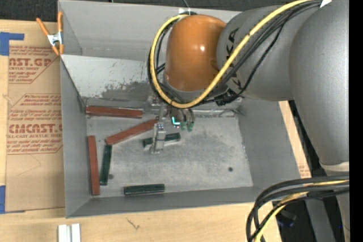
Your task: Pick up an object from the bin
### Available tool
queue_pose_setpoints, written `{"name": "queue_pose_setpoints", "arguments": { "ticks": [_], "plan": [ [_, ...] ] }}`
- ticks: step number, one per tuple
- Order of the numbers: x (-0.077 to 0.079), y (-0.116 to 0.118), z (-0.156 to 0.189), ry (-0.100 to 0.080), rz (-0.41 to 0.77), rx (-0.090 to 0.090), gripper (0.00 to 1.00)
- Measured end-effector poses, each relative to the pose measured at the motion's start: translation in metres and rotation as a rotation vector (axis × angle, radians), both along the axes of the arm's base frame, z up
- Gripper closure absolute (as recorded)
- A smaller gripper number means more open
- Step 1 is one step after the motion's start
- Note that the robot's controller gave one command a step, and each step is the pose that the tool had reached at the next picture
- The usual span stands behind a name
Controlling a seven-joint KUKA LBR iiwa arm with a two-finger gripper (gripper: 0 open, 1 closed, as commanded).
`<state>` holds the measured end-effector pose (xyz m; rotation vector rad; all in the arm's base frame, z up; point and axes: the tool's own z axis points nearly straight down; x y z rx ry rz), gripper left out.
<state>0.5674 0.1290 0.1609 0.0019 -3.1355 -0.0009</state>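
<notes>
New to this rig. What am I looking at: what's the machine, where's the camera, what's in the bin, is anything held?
One camera looks down into a grey metal bin from above, slightly to one side. The big grey shape coming in from the right is a robot arm; the orange dome is a cover on its wrist. Its gripper hangs low near the bin's middle, beside what looks like a short dark green stick and the end of a slanted reddish-brown stick. Further left lie a level reddish-brown stick, a left-edge reddish-brown stick and a long dark green stick; a front dark green stick lies nearest the camera. Whether anything is held, I cannot tell.
</notes>
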Motion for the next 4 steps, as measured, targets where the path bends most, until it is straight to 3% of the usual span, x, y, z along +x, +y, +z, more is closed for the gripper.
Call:
{"name": "queue_pose_setpoints", "arguments": {
  "ticks": [1,2,3,4],
  "plan": [
    [0.001,0.000,0.003,-0.004,0.000,0.000,0.00],
    [-0.009,0.010,0.065,-0.003,-0.055,-0.001,0.00],
    [0.009,-0.010,-0.091,-0.011,0.430,0.006,1.00],
    [0.008,-0.012,-0.091,-0.006,0.431,0.003,0.00]
  ]
}}
